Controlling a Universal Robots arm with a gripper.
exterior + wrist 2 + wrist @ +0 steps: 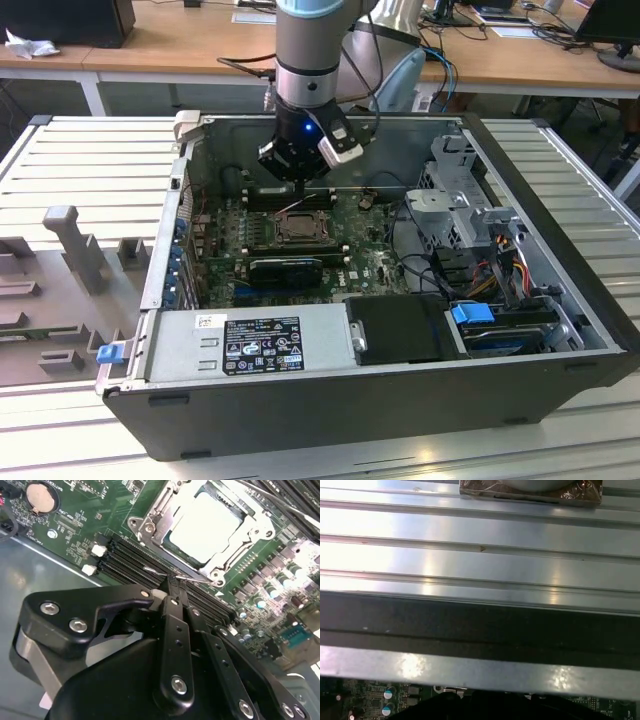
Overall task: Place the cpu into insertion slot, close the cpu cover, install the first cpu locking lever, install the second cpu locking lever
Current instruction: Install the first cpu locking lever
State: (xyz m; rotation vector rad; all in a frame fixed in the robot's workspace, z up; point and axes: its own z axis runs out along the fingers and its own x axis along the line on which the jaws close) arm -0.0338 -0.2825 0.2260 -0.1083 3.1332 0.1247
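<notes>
Second wrist view has the gripper (173, 587) clenched, fingertips pinched on a thin wire lever (165, 574) just ahead of it, at the slot's (150, 517) edge. One cpu (205, 525) already sits in the slot just beyond, one cover (220, 570) framing it. So the lever step looks to be in hand; judging by this, the next move calls for steady pressure without slipping. Two levers are clearly in view.
</notes>
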